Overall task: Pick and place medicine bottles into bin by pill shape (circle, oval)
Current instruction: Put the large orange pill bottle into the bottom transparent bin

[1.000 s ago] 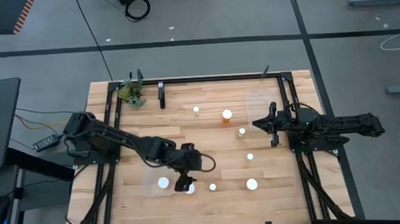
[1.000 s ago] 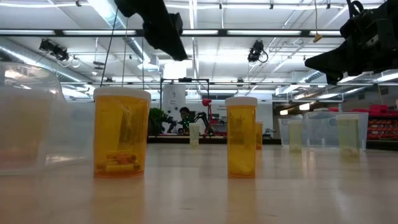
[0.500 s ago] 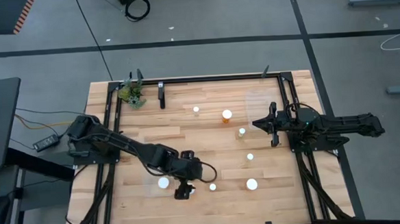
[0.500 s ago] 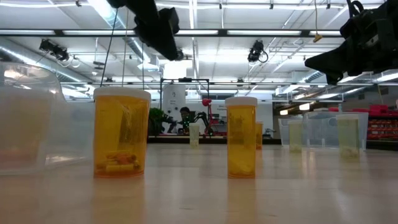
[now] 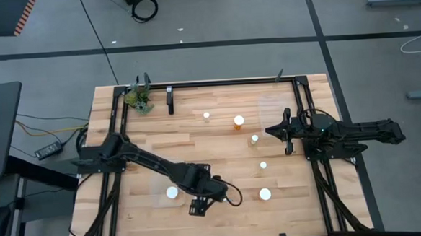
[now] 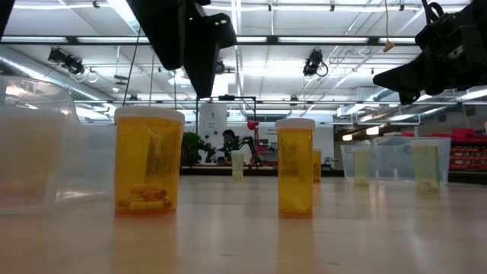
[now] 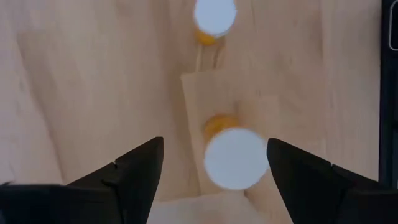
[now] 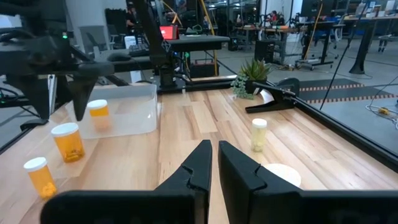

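My left gripper [image 5: 199, 205] is open and points down near the table's near edge. It hangs just above a wide amber bottle with a white cap [image 7: 233, 158], with a finger on either side of the cap and touching nothing. The low view shows it [image 6: 199, 80] above that bottle [image 6: 148, 164], which stands upright on the table. A narrower bottle [image 6: 295, 167] stands beside it. Another bottle [image 5: 172, 193] stands in a clear bin [image 5: 158, 184]. More bottles [image 5: 238, 121] [image 5: 265, 194] stand further right. My right gripper [image 5: 271, 131] is shut and raised at the right.
A second clear bin [image 5: 276, 106] stands at the far right. A small green plant [image 5: 141, 100] and a black clamp [image 5: 170, 100] are at the far edge. A dark frame rail [image 5: 300, 113] borders the table. Bare wood lies in the middle [image 5: 197, 144].
My left gripper has moved toward the table's near edge and a little right, and has come down. It now hangs over the wide bottle, which it hides in the high view. The bottles have not moved.
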